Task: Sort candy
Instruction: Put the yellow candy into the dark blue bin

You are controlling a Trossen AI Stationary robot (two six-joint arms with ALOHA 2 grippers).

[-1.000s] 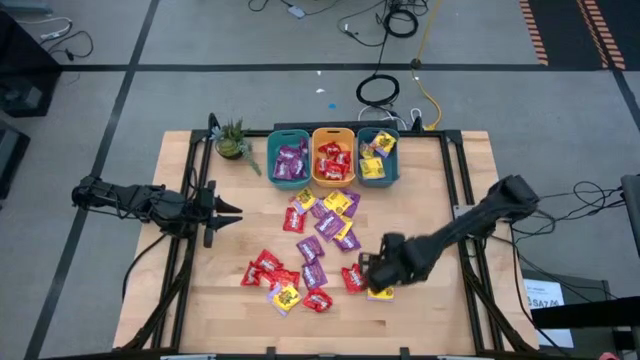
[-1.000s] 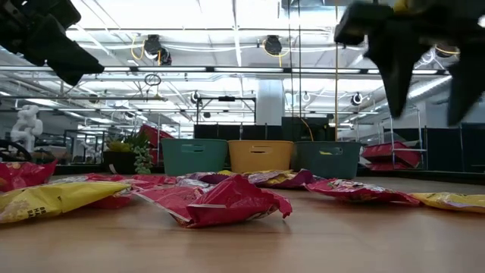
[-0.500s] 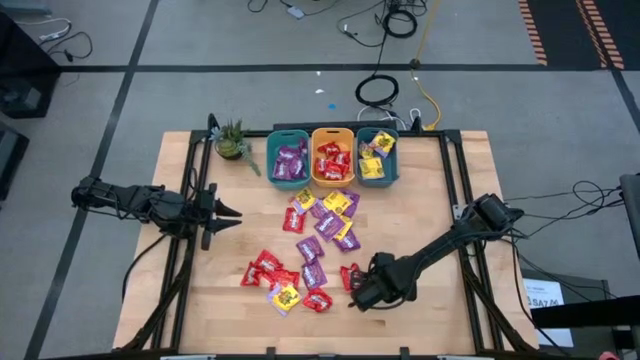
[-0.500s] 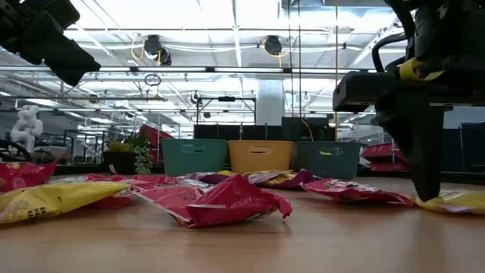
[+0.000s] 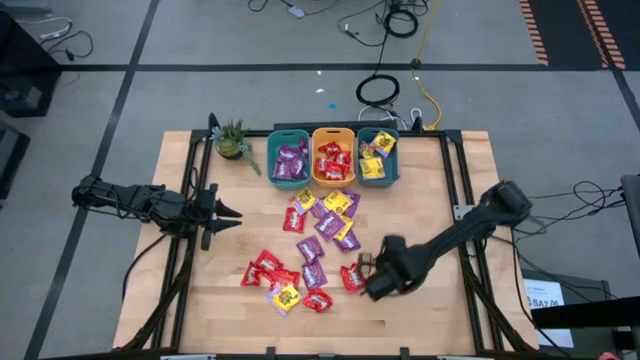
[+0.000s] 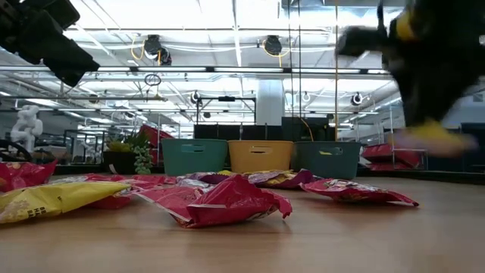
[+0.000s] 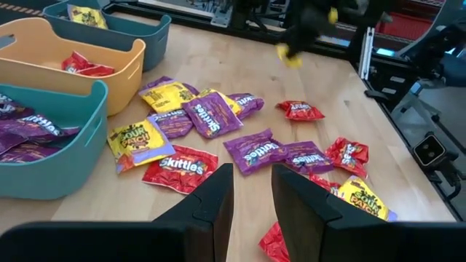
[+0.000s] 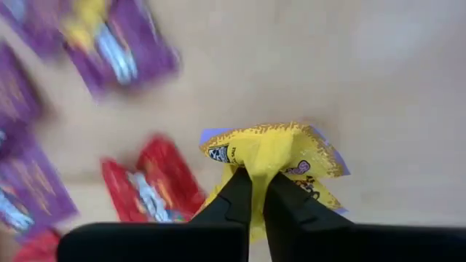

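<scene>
Pinching a yellow candy packet (image 8: 271, 154), right hand (image 8: 256, 191) above table (image 8: 378, 80)

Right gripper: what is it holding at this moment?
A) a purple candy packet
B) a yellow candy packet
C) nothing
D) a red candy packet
B: the right gripper is shut on a yellow candy packet, lifted clear of the table.

My overhead looks straight down on the desk (image 5: 430, 200); low cam sits at desktop level; both share the bins (image 5: 333, 157).
</scene>
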